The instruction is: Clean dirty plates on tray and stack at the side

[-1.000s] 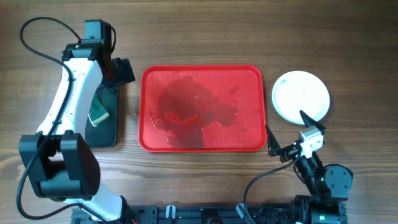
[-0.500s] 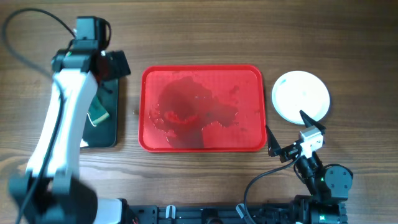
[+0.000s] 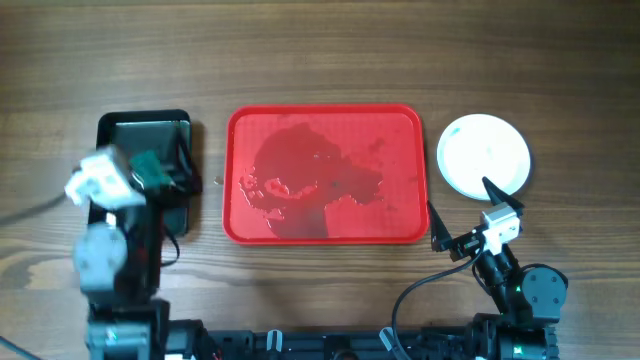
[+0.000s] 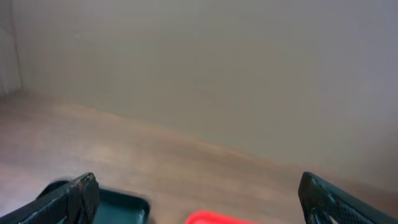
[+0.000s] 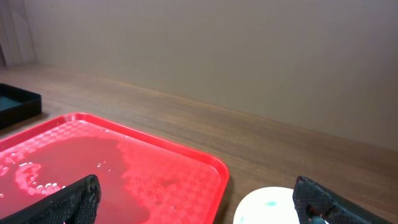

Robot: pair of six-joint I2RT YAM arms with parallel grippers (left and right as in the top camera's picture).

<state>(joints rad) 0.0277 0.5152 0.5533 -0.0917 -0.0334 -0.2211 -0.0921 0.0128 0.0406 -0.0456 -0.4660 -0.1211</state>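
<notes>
Plates (image 3: 484, 155) look stacked at frame right, off the wet red tray (image 3: 400, 125), so I judge cleaning is done and I need only draw back the left gripper (image 4: 199, 208), the right gripper (image 3: 468, 218) already being at rest, both spread wide, with the plate rim and tray corner beside the right one.

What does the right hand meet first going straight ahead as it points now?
Probably nothing: the open right hand aims at the gap between tray and white plate, maybe clipping the tray's rim; height unclear.
</notes>
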